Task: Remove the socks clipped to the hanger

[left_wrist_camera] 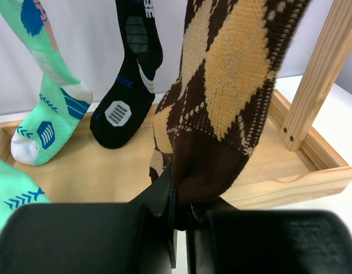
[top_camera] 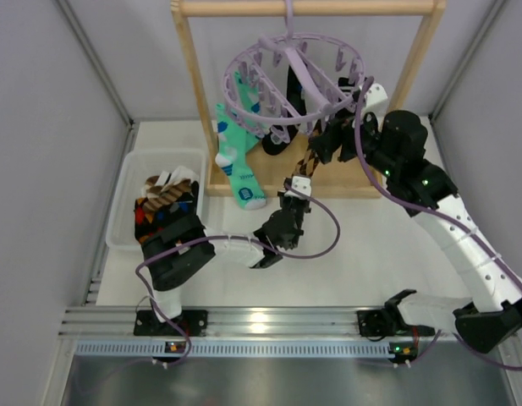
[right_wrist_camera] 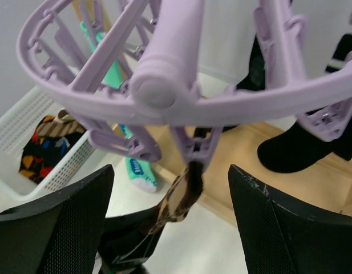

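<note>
Left gripper (left_wrist_camera: 180, 212): jaws pinched together on the toe of a brown-and-tan diamond-knit sock (left_wrist_camera: 233, 97), low over the frame's base.
Brown sock: runs up at a slant, cuff caught in a lilac plastic peg (right_wrist_camera: 197, 147).
Right gripper (right_wrist_camera: 171, 171): jaws wide apart, one on each side just below that peg, holding nothing.
Hanger: round lilac plastic ring with spokes (right_wrist_camera: 158, 85), hooked on the top bar of a light wooden frame (left_wrist_camera: 312, 74).
Other socks: black sock (left_wrist_camera: 130, 97) and mint-green sock (left_wrist_camera: 50, 120) hang clipped, toes near the wooden base.
Basket: white plastic crate (top_camera: 125, 182), left of the frame, holding patterned socks.
</note>
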Tool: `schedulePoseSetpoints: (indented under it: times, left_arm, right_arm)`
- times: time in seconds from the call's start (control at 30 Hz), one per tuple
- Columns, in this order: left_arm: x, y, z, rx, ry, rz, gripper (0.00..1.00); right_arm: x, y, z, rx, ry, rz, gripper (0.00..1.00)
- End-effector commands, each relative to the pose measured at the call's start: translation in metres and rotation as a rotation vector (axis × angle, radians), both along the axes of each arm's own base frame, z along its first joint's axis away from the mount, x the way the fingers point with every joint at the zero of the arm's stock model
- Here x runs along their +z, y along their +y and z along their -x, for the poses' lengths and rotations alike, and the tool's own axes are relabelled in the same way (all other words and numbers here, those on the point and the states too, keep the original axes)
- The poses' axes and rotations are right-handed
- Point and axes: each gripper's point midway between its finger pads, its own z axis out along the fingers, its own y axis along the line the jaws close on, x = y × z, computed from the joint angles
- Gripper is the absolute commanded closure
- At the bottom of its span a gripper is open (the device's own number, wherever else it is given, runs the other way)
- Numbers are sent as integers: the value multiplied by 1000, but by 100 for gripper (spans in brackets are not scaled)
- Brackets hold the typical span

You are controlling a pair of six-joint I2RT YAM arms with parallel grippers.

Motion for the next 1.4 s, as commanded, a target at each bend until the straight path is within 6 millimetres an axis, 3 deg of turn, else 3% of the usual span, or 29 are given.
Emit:
schedulePoseSetpoints:
  times: [0.0, 0.13, 0.37, 0.73, 0.93, 1.1, 1.23, 1.37]
  left_arm:
    - [31, 10, 8, -14, -37, 132, 100]
    - [27, 13, 9, -11, -30, 124, 100]
    - [19, 13, 13, -32, -15, 134, 100]
    - [21, 13, 19, -49, -21, 120, 100]
    - [23, 13, 23, -57, -23, 118, 100]
    - [24, 14, 25, -59, -23, 120, 100]
    - [24, 13, 28, -64, -26, 111, 100]
    - [19, 16, 30, -64, -16, 107, 100]
  right_arm:
    - [37, -10, -18, -93, -108, 16, 22]
    - [32, -10, -26, -130, -100, 39, 22]
    - [25, 16, -35, -90, -100, 34, 26]
    - [54, 29, -31, -124, -229, -41, 34]
    - [57, 30, -33, -143, -251, -55, 35]
    - [55, 30, -37, -159, -249, -51, 45]
    - [55, 29, -37, -166, -253, -55, 60]
    - [55, 31, -37, -157, -248, -54, 65]
